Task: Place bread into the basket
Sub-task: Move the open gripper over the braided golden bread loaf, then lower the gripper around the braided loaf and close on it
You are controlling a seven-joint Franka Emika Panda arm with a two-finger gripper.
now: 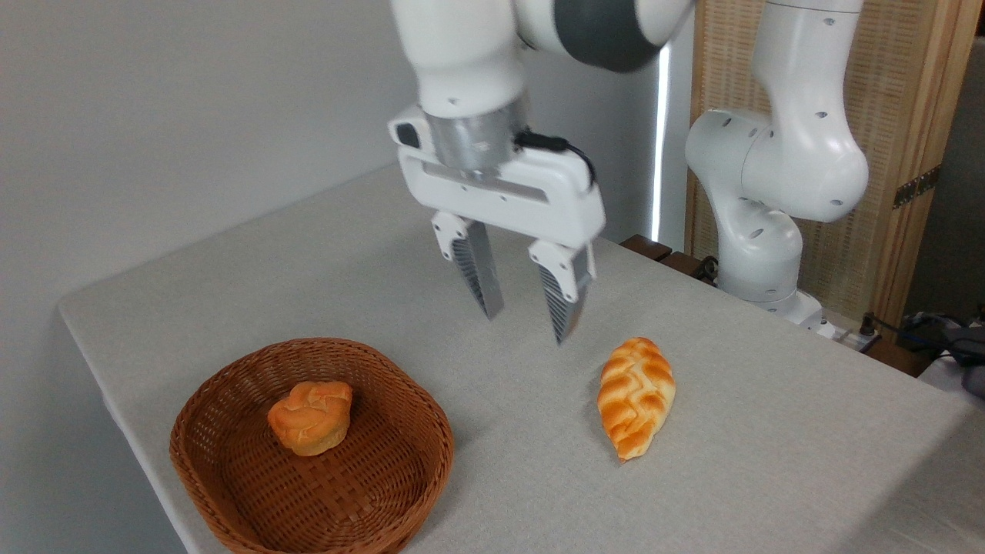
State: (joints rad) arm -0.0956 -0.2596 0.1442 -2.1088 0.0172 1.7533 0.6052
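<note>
No readable text, labels, brands or numbers on anything in view.

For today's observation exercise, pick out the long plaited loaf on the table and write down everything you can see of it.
The loaf is a long braided bread, golden-orange with paler plaited ridges and pointed ends; its crust looks glossy and baked. It lies flat and whole on the grey cloth-covered table, its length running from the far end towards the camera, to the right of the basket and well apart from it. Nothing but the table touches it. The robot's hand hangs open above the table, just to its upper left, not touching it.
</note>
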